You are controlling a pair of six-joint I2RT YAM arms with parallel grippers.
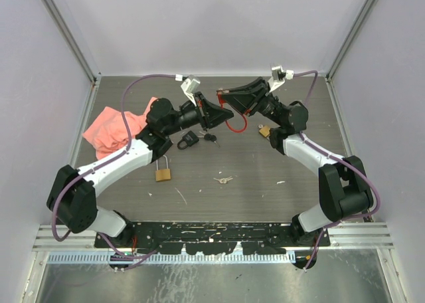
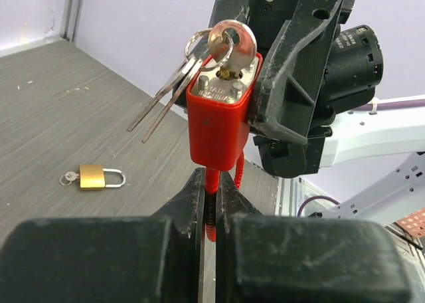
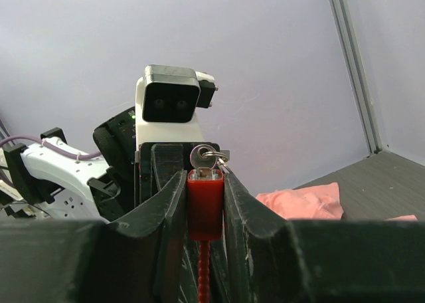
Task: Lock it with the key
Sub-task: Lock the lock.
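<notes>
Above the grey tabletop (image 1: 265, 197), held aloft: red box-shaped padlock (image 2: 216, 127), body clamped in right gripper (image 3: 204, 203), its red ribbed cable (image 2: 212, 178) pinched tight by left gripper (image 2: 211, 213). Silver round-headed key (image 2: 232, 42) already seated in keyhole; locking turn apparently left to do.

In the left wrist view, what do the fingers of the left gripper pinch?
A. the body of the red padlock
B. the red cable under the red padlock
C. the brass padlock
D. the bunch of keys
B: the left gripper is shut on the red cable just below the red padlock.
</notes>
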